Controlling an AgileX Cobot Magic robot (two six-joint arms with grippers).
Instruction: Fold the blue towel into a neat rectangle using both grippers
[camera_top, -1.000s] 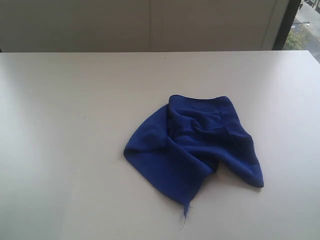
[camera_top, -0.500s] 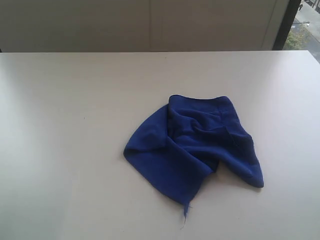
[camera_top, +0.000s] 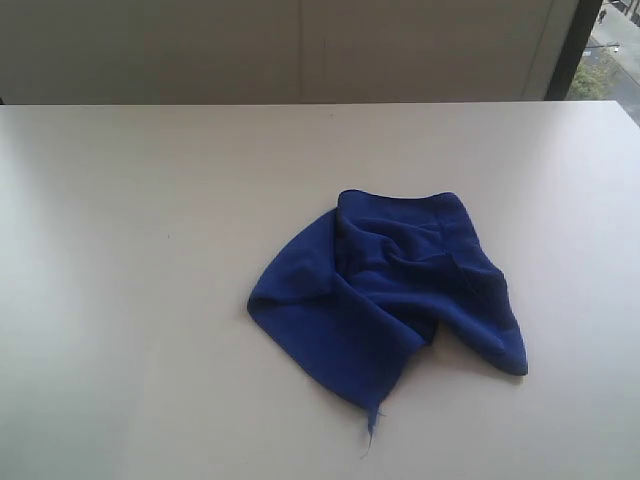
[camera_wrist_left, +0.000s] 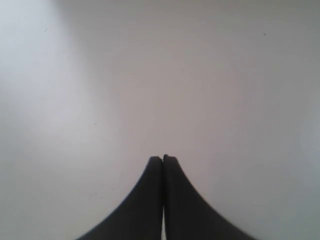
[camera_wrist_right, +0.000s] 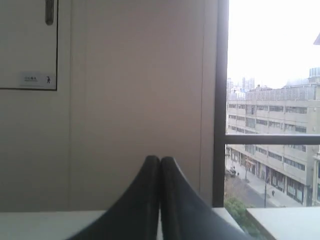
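The blue towel (camera_top: 390, 295) lay crumpled on the white table (camera_top: 150, 250), untouched. The left gripper (camera_wrist_left: 163, 159) and right gripper (camera_wrist_right: 160, 160) were both clenched empty.

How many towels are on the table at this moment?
1: the blue towel, crumpled on the table, right of centre in the exterior view. Neither wrist view shows any cloth; a second one hidden under its folds looks unlikely.

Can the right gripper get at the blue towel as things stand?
Probably yes: nothing covers the blue towel on the table. But the right gripper is shut, facing the wall and window, so it must first tilt down and open.
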